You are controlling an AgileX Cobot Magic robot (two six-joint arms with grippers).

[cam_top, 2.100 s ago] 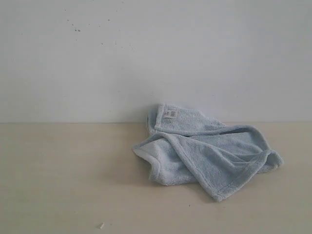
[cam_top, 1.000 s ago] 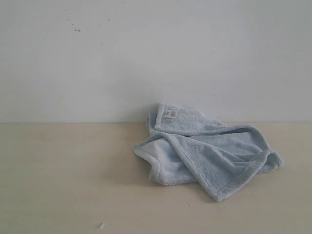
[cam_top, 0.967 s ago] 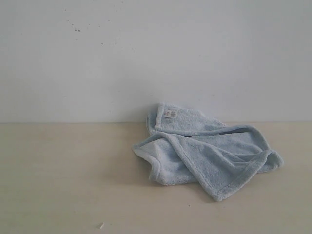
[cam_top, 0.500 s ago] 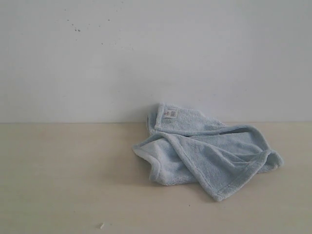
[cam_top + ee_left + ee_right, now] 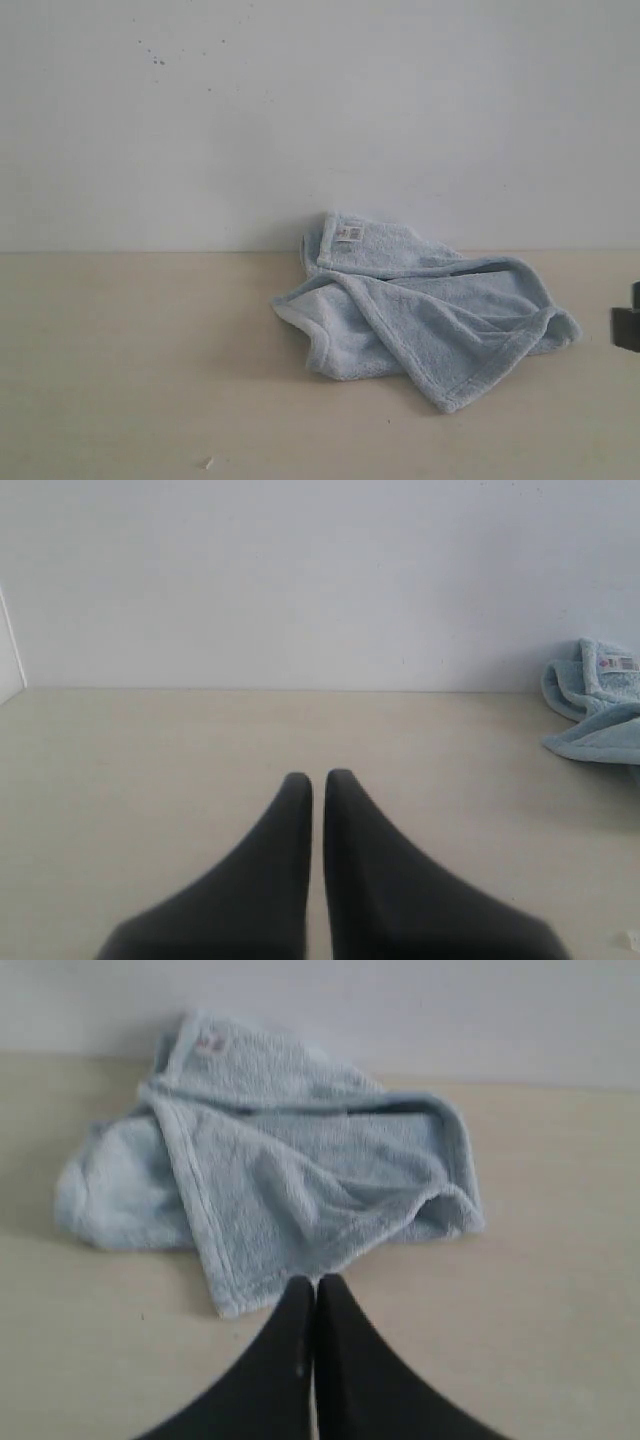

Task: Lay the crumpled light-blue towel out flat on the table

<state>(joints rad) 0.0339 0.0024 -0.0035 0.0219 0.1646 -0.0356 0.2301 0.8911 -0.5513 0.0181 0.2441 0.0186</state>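
The crumpled light-blue towel [image 5: 425, 320] lies in a heap on the beige table [image 5: 130, 350], right of the middle and close to the wall. Its white label [image 5: 347, 234] shows on the far fold. In the right wrist view my right gripper [image 5: 316, 1282] is shut and empty, its tips just short of the towel's [image 5: 290, 1180] near hem. In the left wrist view my left gripper [image 5: 318, 777] is shut and empty over bare table, with the towel [image 5: 600, 715] far off to one side. Neither gripper's fingers show in the exterior view.
A dark piece of the right arm [image 5: 627, 325] pokes in at the right edge of the exterior view, beside the towel. A small white crumb [image 5: 208, 462] lies on the table near the front. The white wall [image 5: 300, 120] stands right behind the towel.
A dark part of the right arm has come into the exterior view at the right edge. The towel lies as before.
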